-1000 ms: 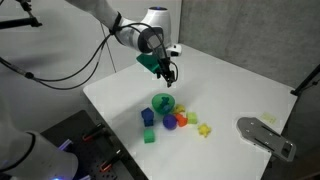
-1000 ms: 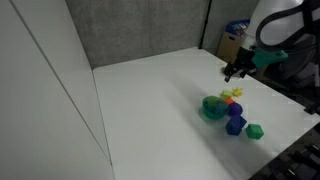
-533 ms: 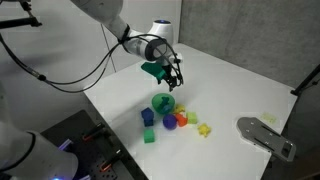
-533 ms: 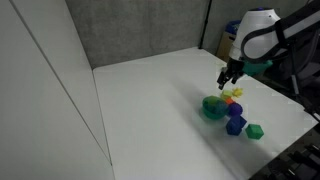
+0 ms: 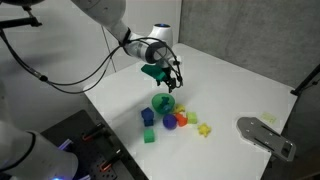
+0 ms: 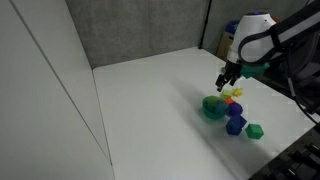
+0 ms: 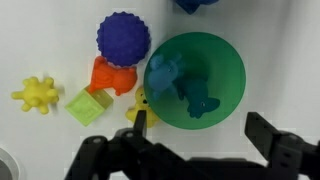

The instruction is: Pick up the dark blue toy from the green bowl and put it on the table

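Note:
The green bowl (image 7: 205,85) fills the upper middle of the wrist view, and the dark blue toy (image 7: 178,87), a chunky blue-teal piece, lies inside it toward its left side. My gripper (image 7: 198,128) is open and empty, its two dark fingers straddling the bowl's near rim from above. In both exterior views the gripper (image 5: 172,82) (image 6: 226,84) hovers well above the bowl (image 5: 163,103) (image 6: 212,107) on the white table (image 5: 220,85) (image 6: 150,110).
Beside the bowl lie a blue-purple knobbly ball (image 7: 123,37), an orange piece (image 7: 112,75), a yellow-green cube (image 7: 88,105), a yellow spiky toy (image 7: 36,95), and a blue cube (image 5: 148,117) and green cube (image 5: 150,136). A grey fixture (image 5: 265,135) sits near the table edge.
The gripper has come down and moved closer over the bowl during the last second, and is still moving. The toys have not moved.

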Robot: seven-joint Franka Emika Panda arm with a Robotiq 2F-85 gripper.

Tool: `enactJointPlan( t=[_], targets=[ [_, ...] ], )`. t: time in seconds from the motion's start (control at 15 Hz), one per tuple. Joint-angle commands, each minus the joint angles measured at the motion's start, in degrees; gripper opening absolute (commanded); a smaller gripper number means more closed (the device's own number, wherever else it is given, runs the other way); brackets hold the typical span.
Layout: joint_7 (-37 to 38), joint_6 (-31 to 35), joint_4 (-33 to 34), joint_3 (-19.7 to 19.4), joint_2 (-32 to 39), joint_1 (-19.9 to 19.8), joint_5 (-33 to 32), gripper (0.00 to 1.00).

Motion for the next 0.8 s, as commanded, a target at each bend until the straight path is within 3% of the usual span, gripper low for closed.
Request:
enactJointPlan(
  t=[0.0,0.73],
  targets=[
    [-2.2,2.1,2.0,0.0,3.7,0.3,0.4,1.00],
    [-15.8,10.0,6.2,3.1,14.4,-2.0,-0.1,1.00]
  ],
)
